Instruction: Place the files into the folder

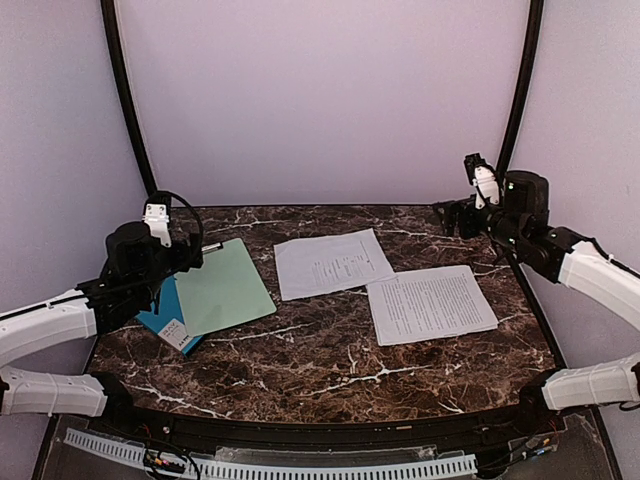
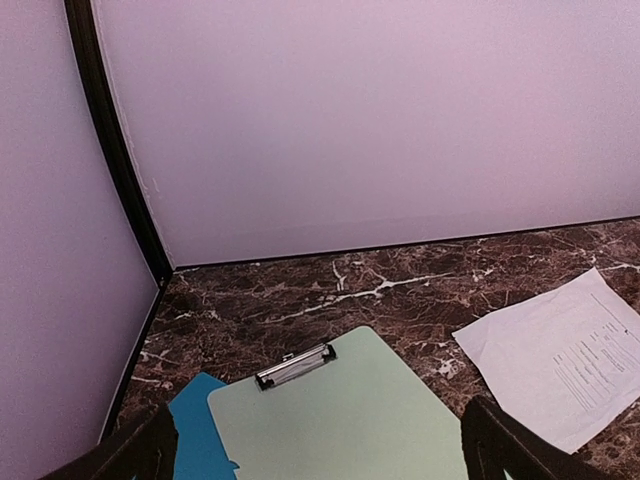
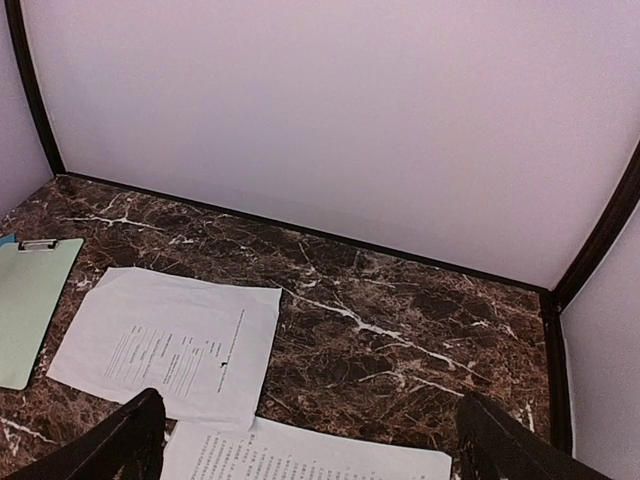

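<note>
Two white printed sheets lie flat on the dark marble table (image 1: 330, 380). The one with shorter text blocks (image 1: 332, 263) is at centre back and also shows in the right wrist view (image 3: 170, 345) and the left wrist view (image 2: 565, 355). The densely printed sheet (image 1: 430, 303) lies right of it, its top edge in the right wrist view (image 3: 310, 455). The teal-blue folder (image 1: 165, 320) with a white corner label lies at the left, mostly under the pale green clipboard (image 1: 222, 285). My left gripper (image 1: 190, 255) hangs open above the clipboard's clip (image 2: 294, 366). My right gripper (image 1: 455, 215) is open, raised at the back right.
The clipboard covers most of the folder; only a teal corner shows beside it in the left wrist view (image 2: 200, 435). Pale walls with black corner posts enclose the table on three sides. The front edge has a white perforated rail (image 1: 280, 465).
</note>
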Robot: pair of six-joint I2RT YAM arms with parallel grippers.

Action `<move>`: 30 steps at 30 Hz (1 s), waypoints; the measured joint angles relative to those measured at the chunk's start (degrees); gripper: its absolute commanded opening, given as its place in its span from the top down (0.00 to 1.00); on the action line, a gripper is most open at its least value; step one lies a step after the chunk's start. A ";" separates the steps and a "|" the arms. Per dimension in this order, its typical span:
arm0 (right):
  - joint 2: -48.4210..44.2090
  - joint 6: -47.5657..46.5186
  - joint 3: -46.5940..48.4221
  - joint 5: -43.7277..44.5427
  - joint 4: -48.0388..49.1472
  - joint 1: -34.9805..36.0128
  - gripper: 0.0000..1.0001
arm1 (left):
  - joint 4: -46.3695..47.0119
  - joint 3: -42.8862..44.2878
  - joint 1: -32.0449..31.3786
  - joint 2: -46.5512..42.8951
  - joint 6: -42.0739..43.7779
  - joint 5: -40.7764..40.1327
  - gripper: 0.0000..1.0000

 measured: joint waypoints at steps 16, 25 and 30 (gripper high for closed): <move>9.75 1.66 10.10 -1.90 -14.23 5.05 0.01 | -15.41 14.27 18.53 17.09 -12.98 9.49 0.03; 13.68 1.68 7.43 -6.08 -14.47 8.68 0.01 | -23.76 37.88 24.37 47.50 -4.20 21.40 0.05; 14.91 1.70 5.73 -6.84 -14.21 9.31 0.01 | -31.93 54.03 24.72 61.92 4.17 26.12 0.04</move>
